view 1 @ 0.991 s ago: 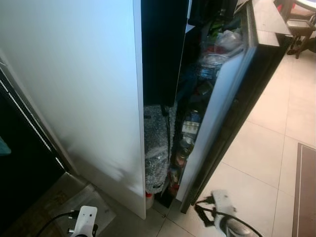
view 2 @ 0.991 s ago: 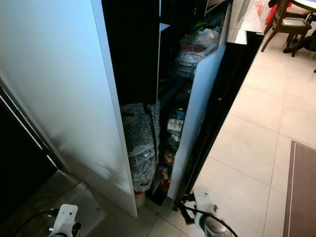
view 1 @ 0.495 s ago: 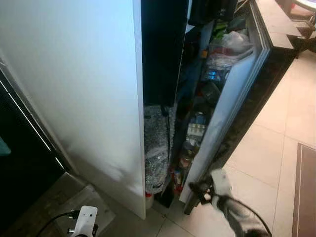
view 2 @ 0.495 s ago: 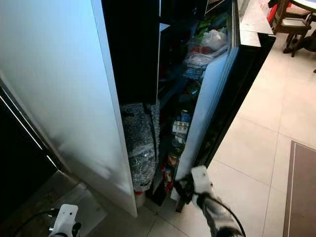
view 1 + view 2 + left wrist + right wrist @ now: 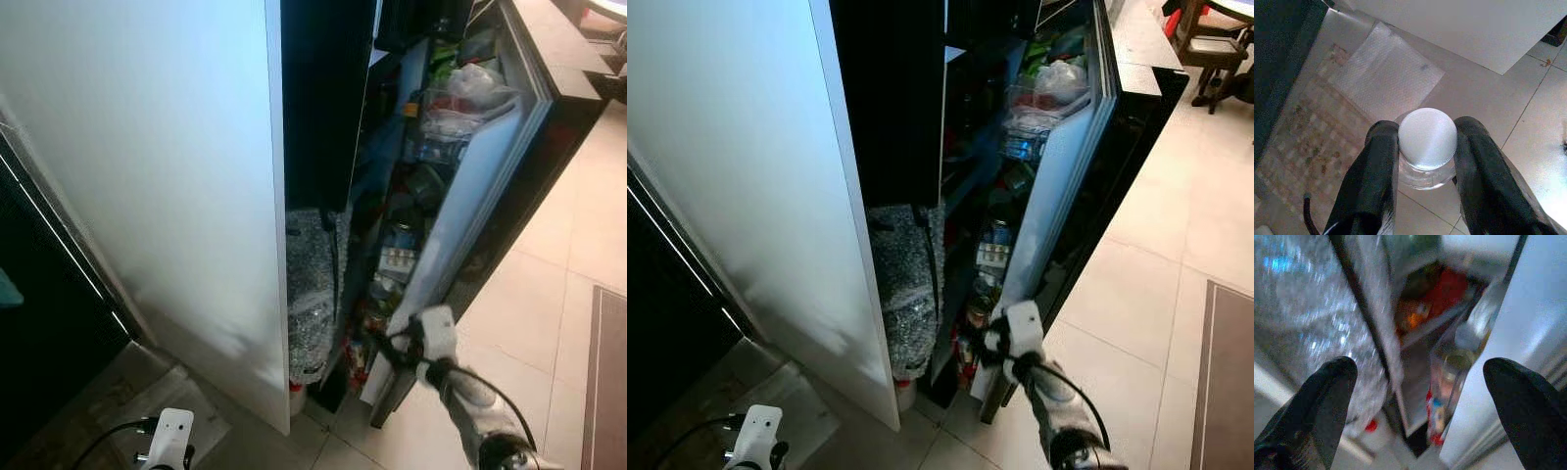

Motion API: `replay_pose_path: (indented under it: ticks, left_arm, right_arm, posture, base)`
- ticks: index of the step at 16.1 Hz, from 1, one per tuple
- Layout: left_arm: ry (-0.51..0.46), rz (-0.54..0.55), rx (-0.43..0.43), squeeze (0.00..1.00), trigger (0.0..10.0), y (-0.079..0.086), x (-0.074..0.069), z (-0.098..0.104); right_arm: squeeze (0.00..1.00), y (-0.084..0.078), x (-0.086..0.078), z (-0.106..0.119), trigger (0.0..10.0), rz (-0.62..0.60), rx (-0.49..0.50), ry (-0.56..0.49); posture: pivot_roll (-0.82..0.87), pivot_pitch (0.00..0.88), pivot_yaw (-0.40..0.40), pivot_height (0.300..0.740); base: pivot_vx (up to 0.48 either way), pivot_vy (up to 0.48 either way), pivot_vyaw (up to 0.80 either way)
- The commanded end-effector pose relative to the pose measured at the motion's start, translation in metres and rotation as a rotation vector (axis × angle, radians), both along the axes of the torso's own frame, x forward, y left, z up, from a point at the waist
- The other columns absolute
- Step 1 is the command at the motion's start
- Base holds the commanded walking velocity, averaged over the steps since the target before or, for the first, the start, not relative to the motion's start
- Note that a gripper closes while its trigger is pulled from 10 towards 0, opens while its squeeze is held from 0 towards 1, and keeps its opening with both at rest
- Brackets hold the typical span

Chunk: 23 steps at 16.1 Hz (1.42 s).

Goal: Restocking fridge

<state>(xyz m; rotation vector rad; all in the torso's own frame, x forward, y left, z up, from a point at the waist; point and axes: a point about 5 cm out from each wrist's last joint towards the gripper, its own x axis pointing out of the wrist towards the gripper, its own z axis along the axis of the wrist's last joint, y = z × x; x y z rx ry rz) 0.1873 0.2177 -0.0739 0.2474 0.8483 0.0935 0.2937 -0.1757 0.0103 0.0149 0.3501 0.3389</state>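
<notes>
Right gripper (image 5: 988,345) at lower centre-right of the head views, fingers spread wide, holding nothing, right at the inner edge of the fridge door (image 5: 1058,186). In the right wrist view, black fingers (image 5: 1322,396) far apart with the door shelves between them; blurred, red and orange packs and a clear bottle (image 5: 1459,362) just discernible.

Left gripper (image 5: 1425,161) low, at bottom left of the head views, only its white wrist piece (image 5: 167,439) showing there. Closed on a clear bottle with a white cap (image 5: 1427,138), fingers (image 5: 1376,171) pressed against both sides of the neck just under the cap. Under it: tiled floor (image 5: 1542,137), sheet of bubble wrap (image 5: 1383,73) and a patterned mat (image 5: 1298,142).

Fridge door ajar, running from upper right down to lower centre. Door shelves crammed: plastic bags (image 5: 470,88) near the top, bottles and jars (image 5: 397,259) lower down. Shiny silver-wrapped bundle (image 5: 309,294) standing in the gap at centre, a red-capped item touching its base. Large white panel (image 5: 147,176) across the left half of the frame. Pale floor tiles at right, dark rug (image 5: 1225,382) at the lower right edge, chair (image 5: 1205,39) in the upper right corner.
</notes>
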Motion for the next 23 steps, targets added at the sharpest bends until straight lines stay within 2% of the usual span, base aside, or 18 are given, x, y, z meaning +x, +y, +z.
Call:
replay_pose_path:
  ticks: [1, 4, 8, 11, 15, 16, 20, 23]
  left_arm:
    - [0.005, -0.011, 0.008, 0.0, 10.0, -0.002, -0.002, -0.001]
    - [0.006, -0.012, 0.007, 0.0, 10.0, -0.002, -0.002, -0.002]
    - [0.008, -0.013, 0.005, 0.0, 10.0, -0.003, -0.003, -0.002]
    - [0.011, -0.014, 0.005, 0.0, 10.0, -0.003, -0.004, -0.002]
    - [0.013, -0.015, 0.004, 0.0, 10.0, -0.003, -0.004, -0.003]
    - [0.014, -0.018, 0.003, 0.0, 10.0, -0.004, -0.004, -0.003]
    - [0.016, -0.019, 0.003, 0.0, 10.0, -0.004, -0.004, -0.003]
    - [0.019, -0.02, 0.004, 0.0, 10.0, -0.004, -0.004, -0.003]
  right_arm:
    - [0.0, -0.005, 0.01, 0.013, 10.0, -0.027, -0.002, -0.066]
    - [0.0, -0.005, 0.016, 0.021, 10.0, -0.044, -0.02, -0.112]
    - [0.0, -0.019, 0.016, 0.024, 10.0, -0.161, -0.079, -0.139]
    - [0.0, -0.033, 0.015, 0.023, 10.0, -0.259, -0.136, -0.127]
    - [0.0, -0.037, 0.012, 0.017, 10.0, -0.306, -0.173, -0.089]
    - [0.0, -0.042, 0.003, 0.004, 10.0, -0.352, -0.222, -0.016]
    - [0.0, -0.056, -0.02, -0.017, 10.0, -0.448, -0.251, 0.089]
    - [0.0, -0.051, -0.042, -0.038, 10.0, -0.395, -0.324, 0.188]
  posture:
    - [-0.08, 0.0, -0.023, 0.74]
    - [-0.08, 0.0, -0.023, 0.74]
    - [-0.08, 0.0, -0.024, 0.74]
    - [-0.08, 0.0, -0.024, 0.74]
    - [-0.08, 0.0, -0.024, 0.74]
    - [-0.08, 0.0, -0.023, 0.74]
    - [-0.08, 0.0, -0.023, 0.74]
    - [-0.09, 0.0, -0.025, 0.74]
  base:
    - [0.0, 0.0, 0.0]
    - [0.0, 0.0, 0.0]
    - [0.0, 0.0, 0.0]
    - [0.0, 0.0, 0.0]
    - [0.0, 0.0, 0.0]
    - [0.0, 0.0, 0.0]
    - [0.0, 0.0, 0.0]
    - [0.0, 0.0, 0.0]
